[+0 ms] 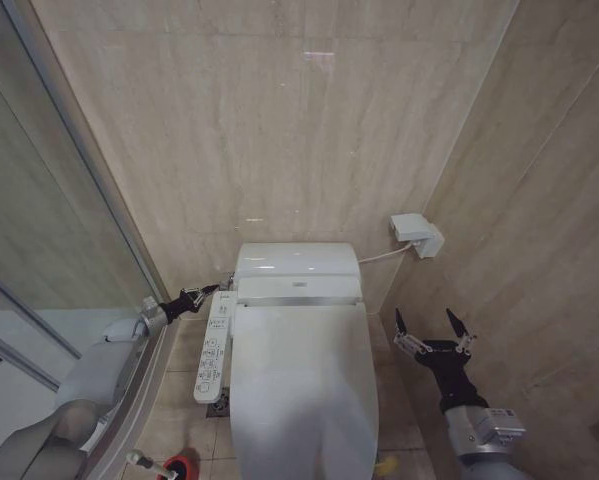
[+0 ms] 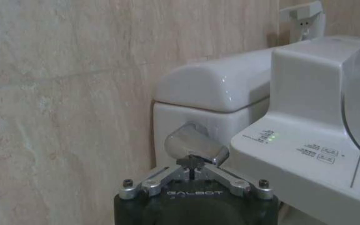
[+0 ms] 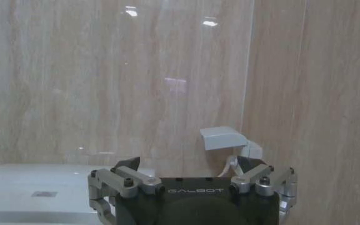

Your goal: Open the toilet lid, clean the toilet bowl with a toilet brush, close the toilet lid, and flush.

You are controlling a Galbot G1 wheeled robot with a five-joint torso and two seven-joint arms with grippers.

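Glossy white toilet lid down, left pincer pinched together at chrome flush lever

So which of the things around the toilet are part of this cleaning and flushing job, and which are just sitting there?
Part of the job:
- toilet lid, shut
- flush lever on the tank, left gripper at it, jaws shut
- toilet brush in its red holder on the floor

Just there:
- control panel
- wall box
- shower glass
- right gripper, open, idle beside the toilet
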